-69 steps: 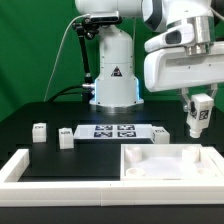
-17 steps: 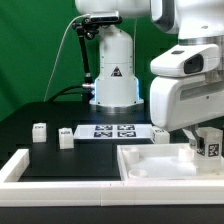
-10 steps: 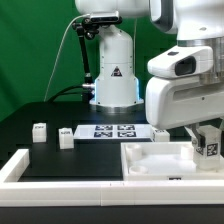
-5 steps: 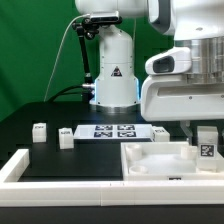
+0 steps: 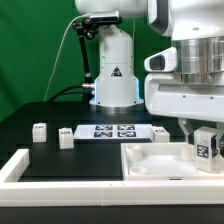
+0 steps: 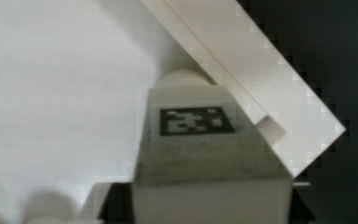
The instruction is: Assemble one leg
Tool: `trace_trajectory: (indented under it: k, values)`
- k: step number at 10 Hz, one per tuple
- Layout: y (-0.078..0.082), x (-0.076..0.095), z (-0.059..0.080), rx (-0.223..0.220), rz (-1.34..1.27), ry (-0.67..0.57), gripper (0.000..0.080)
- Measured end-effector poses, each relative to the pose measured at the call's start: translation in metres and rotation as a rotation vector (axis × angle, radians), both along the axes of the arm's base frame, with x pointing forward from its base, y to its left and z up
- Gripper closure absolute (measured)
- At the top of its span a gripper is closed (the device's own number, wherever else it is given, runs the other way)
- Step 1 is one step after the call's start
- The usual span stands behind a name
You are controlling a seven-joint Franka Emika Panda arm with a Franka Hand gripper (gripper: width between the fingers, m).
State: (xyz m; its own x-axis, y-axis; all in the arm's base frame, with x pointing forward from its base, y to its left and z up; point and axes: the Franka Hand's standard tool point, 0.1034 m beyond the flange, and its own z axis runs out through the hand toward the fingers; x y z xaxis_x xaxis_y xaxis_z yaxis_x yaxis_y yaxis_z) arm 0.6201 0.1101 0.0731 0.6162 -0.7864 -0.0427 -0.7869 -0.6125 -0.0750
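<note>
My gripper is shut on a leg, a small white post with a black-and-white tag on its face. I hold it upright at the exterior view's right, over the far right part of the large white tray-like part. In the wrist view the leg fills the middle between my fingers, its tip against the tray's white floor beside the raised rim. Two more legs stand on the black table at the exterior view's left, and another lies by the marker board.
The marker board lies flat in the middle of the table, in front of the arm's base. A white L-shaped rail runs along the table's front and left.
Since 6.9 s ago my gripper has come down with the leg from above the table to the tray's right part. Over the last second it has shifted only slightly.
</note>
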Motion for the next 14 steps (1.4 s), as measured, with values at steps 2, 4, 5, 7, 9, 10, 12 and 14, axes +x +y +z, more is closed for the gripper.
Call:
trace_trajectory:
  k: [2,4,5,7,9,10,12,14]
  values:
    - [-0.002,0.0,0.0,0.017,-0.127,0.013,0.0508]
    - [-0.002,0.0,0.0,0.017,-0.186,0.018,0.0506]
    - [-0.001,0.0,0.0,0.016,-0.157,0.016,0.0506]
    - [0.001,0.0,-0.001,0.015,-0.105,0.011,0.0187]
    - [0.001,0.0,0.0,0.006,0.129,-0.006,0.0161]
    - [0.002,0.0,0.0,0.001,0.246,-0.016,0.0153]
    - [0.008,0.001,0.002,-0.017,0.477,-0.037,0.0151]
    - [0.009,0.001,0.001,-0.024,0.654,-0.05,0.0151]
